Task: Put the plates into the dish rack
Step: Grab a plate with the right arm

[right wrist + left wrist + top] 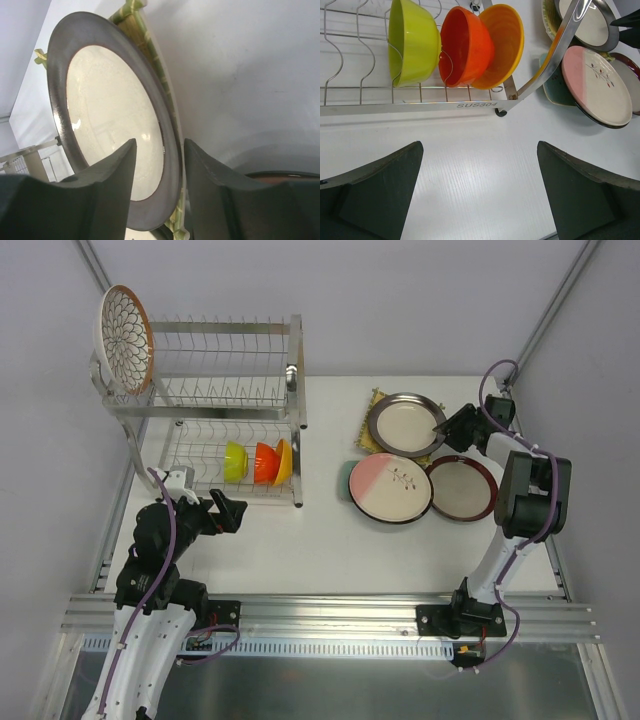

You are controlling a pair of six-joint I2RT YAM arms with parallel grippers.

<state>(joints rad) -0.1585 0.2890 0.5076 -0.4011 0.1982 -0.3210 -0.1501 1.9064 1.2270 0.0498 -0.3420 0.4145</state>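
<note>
Left gripper (480, 150): dark fingers spread wide, nothing between them, over bare white table (330, 550) just in front of the dish rack (297, 360). Right gripper (160, 145): fingers part-closed astride the near rim of the dark-rimmed cream plate (105, 110), one over its cream face, one outside the rim; whether they actually pinch it cannot be told. That plate lies on the yellow woven square (145, 35), right of the rack. Pink-and-white plate (390, 488): nearer the arms, resting on the pale teal dish (345, 480). Red-rimmed plate (460, 488): flat, beside and partly under the pink-and-white one. Brown-rimmed petal-pattern plate (125, 338): on edge at the left end of the rack's upper tier. Lower tier: green bowl (412, 40), orange bowl (465, 47), yellow bowl (502, 45), on edge, side by side.
</note>
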